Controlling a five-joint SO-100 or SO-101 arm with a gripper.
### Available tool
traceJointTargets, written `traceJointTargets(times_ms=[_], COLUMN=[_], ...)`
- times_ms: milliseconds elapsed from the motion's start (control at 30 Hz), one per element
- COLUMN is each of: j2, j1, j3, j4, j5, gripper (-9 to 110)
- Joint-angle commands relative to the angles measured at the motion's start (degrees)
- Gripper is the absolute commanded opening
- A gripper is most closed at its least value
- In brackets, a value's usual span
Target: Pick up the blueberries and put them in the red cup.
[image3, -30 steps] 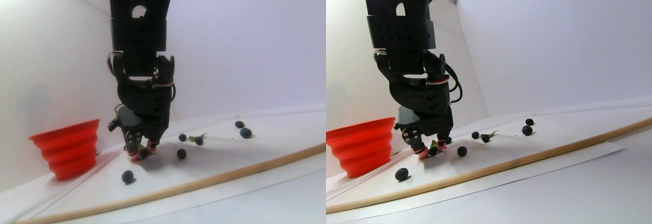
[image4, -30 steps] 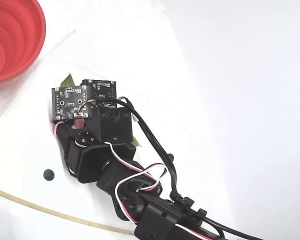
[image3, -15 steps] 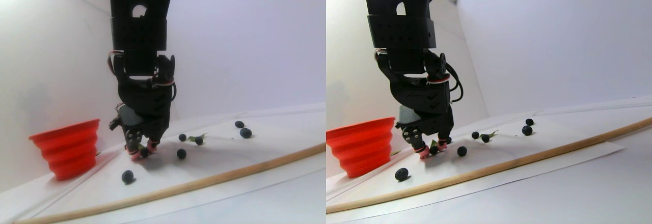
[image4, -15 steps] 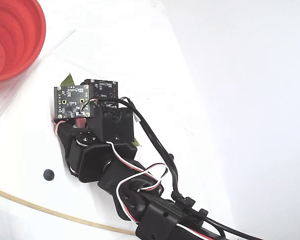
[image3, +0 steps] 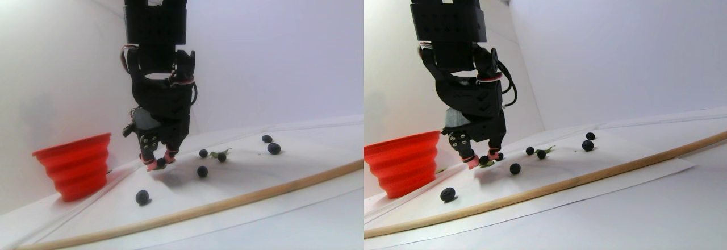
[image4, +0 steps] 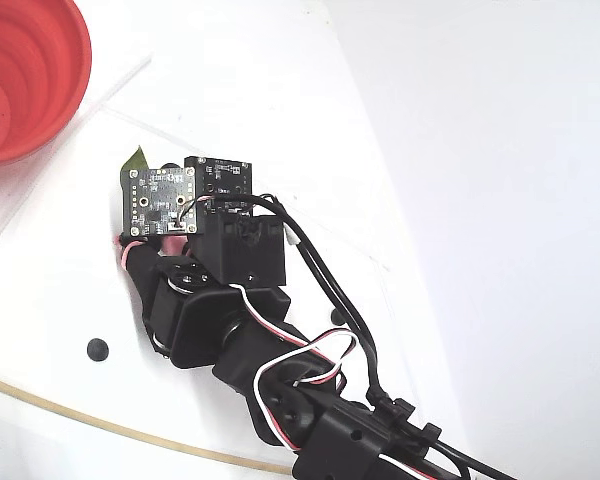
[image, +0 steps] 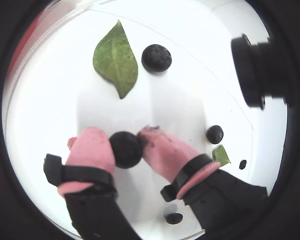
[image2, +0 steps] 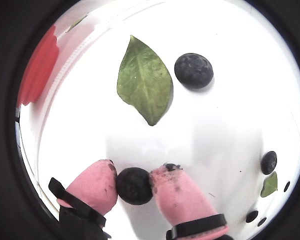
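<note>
In both wrist views my gripper [image: 127, 145] [image2: 135, 179] is shut on one dark blueberry [image: 126, 149] [image2: 134, 186], pinched between the pink fingertips [image: 92, 147]. The stereo pair view has the gripper [image3: 159, 162] a little above the white sheet, right of the red cup [image3: 76, 165]. Seen from the fixed view, the red cup [image4: 25, 70] sits at top left with a dark berry inside at the frame's edge. Loose blueberries lie on the sheet [image: 156, 57] [image2: 193, 70] [image3: 142, 197] [image3: 202, 171] [image4: 98, 349].
A green leaf [image: 116, 57] [image2: 145, 80] lies just beyond the fingertips, beside a loose berry. A thin wooden rod [image3: 227, 204] runs along the sheet's front edge. More berries [image3: 274, 148] and a small leaf lie to the right. White walls stand behind.
The gripper has risen slightly off the sheet with the blueberry still held between its fingers. The loose berries and the cup have not moved.
</note>
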Motion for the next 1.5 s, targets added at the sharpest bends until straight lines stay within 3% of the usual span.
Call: traceJointTargets(times_ms=[0, 1467], j2=[9.0, 24.5], j1=[-3.0, -10.9], j3=[-0.5, 5.0], j4=[0.4, 4.4], j5=[1.0, 4.4], gripper=[11, 11])
